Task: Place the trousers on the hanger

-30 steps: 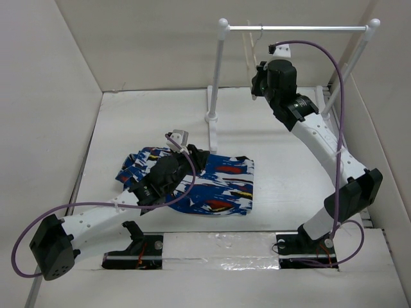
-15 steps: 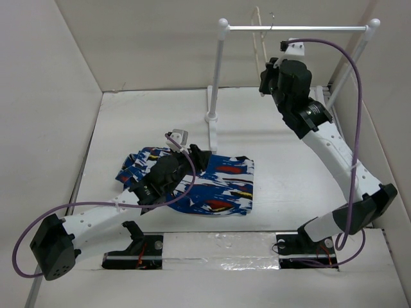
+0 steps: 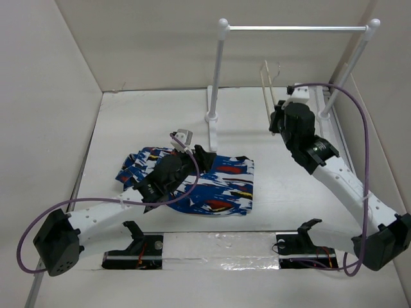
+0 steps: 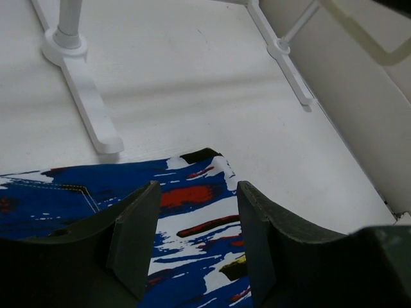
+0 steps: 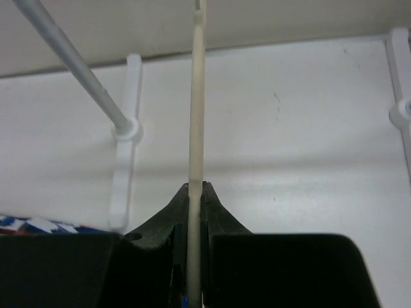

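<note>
Both grippers show: right gripper [image 5: 195,190] pinching the hanger [image 5: 197,96], left gripper [image 4: 196,189] wide above half-hidden trousers [image 4: 51,202]

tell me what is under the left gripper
The bright blue fabric trousers with white, red, black and yellow patches lie on the white table under the open left gripper. Its arm covers their middle, so that part cannot be seen.
</note>
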